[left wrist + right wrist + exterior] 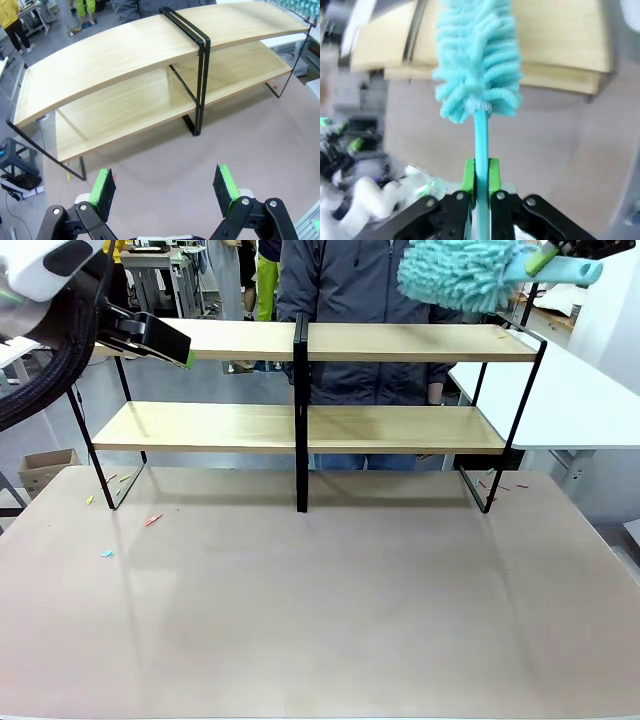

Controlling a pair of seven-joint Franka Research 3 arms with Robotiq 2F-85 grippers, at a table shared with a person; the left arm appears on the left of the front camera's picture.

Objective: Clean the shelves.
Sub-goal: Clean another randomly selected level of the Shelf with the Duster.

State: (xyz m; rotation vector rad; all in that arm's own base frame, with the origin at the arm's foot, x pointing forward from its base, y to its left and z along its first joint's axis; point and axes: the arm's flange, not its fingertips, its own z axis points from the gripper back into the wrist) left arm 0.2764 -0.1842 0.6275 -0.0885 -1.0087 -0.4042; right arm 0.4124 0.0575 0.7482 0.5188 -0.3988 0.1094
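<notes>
The shelves [400, 428] stand at the far side of the beige table, two long light-wood boards on a thin black frame with a black centre upright. A fluffy teal duster [462, 270] hovers above the right end of the top board. My right gripper [481, 176] is shut on the duster's thin teal handle [481, 135], with the duster head [477, 60] pointing toward the shelves [560, 40]. My left gripper [175, 348] hangs near the left end of the top board. In its wrist view the left gripper [164, 187] is open and empty, looking down on the shelves [125, 55].
A person in a dark jacket [350, 280] stands behind the shelves. Small coloured scraps [152, 521] lie on the tabletop [330, 620] near the shelves' left foot, and a few near the right foot [497, 485]. A white table [570, 390] stands at right, a cardboard box [45, 465] at left.
</notes>
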